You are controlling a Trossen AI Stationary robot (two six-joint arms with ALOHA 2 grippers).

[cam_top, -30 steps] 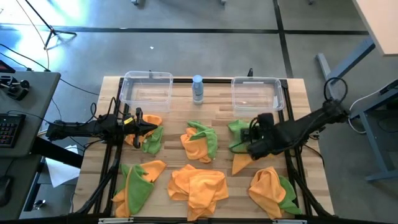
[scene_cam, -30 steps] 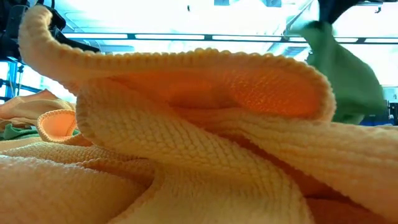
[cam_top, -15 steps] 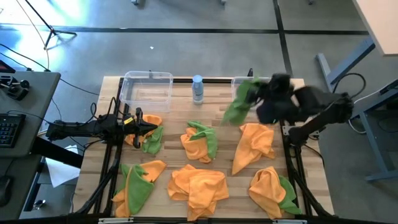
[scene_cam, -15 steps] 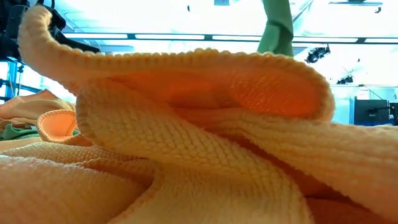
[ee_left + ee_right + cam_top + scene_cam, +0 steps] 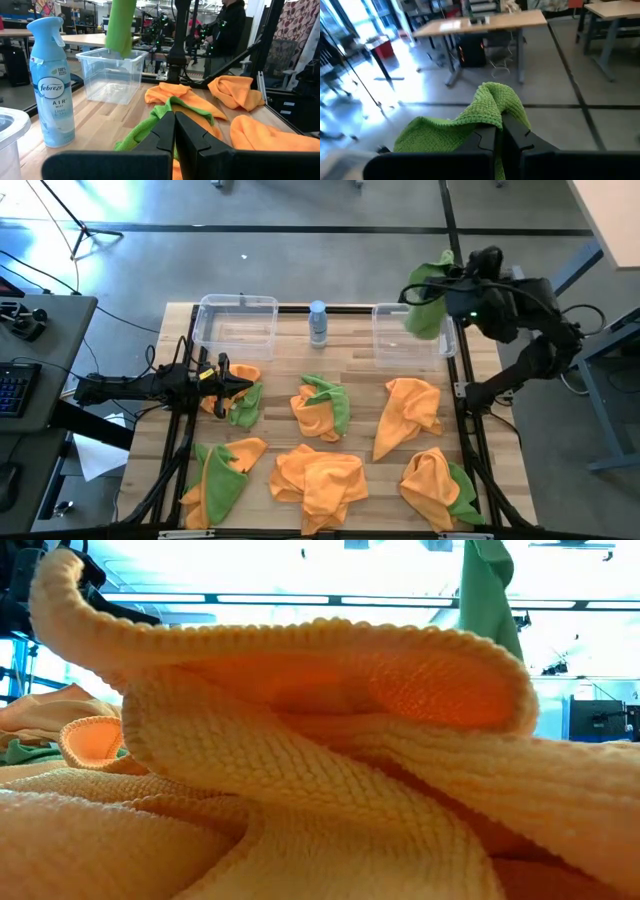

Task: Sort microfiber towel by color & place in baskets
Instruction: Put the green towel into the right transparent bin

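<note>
A green towel (image 5: 428,308) is held aloft, pinched in the clenched right tool (image 5: 447,293), above the right basket (image 5: 410,336) at the table's far edge. The left tool (image 5: 243,385), fingers closed on nothing, is rested beside an orange-and-green pile (image 5: 237,395) near the left basket (image 5: 236,326).

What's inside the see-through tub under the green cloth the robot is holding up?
Nothing shows in the right basket yet. The green towel hangs from the right gripper and covers the tub's far corner, so that corner stays hidden.
</note>
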